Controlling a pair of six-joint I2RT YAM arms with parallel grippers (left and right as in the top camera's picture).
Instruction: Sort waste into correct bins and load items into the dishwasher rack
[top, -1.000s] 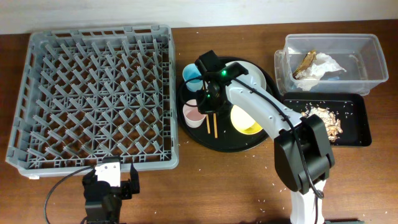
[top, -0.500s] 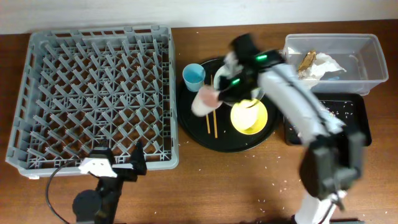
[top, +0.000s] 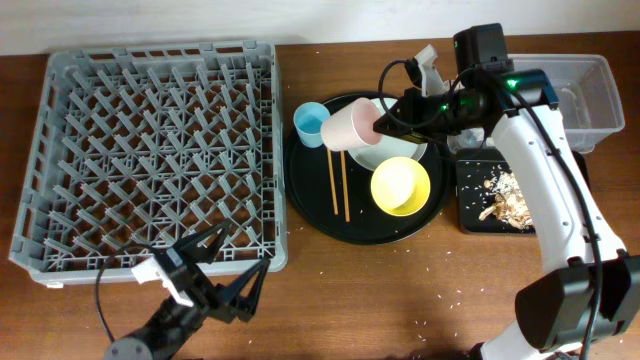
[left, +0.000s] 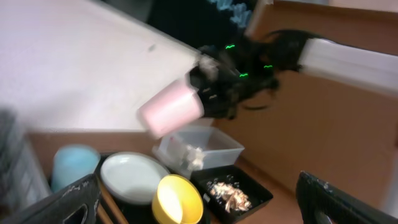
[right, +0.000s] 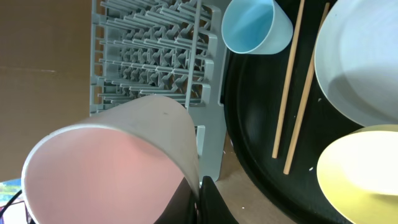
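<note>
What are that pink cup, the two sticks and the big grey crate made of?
The pink cup looks like matte plastic: smooth, evenly coloured. The chopsticks seem wooden: thin, pale brown. The dishwasher rack looks like moulded grey plastic, given its uniform pegs.

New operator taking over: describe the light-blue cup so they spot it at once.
In the overhead view, right of the big grey dishwasher rack sits a round black tray. The light-blue cup stands upright at the tray's upper-left edge, nearest the rack. It is the only blue item; the pink cup beside it is held up in the right tool.
</note>
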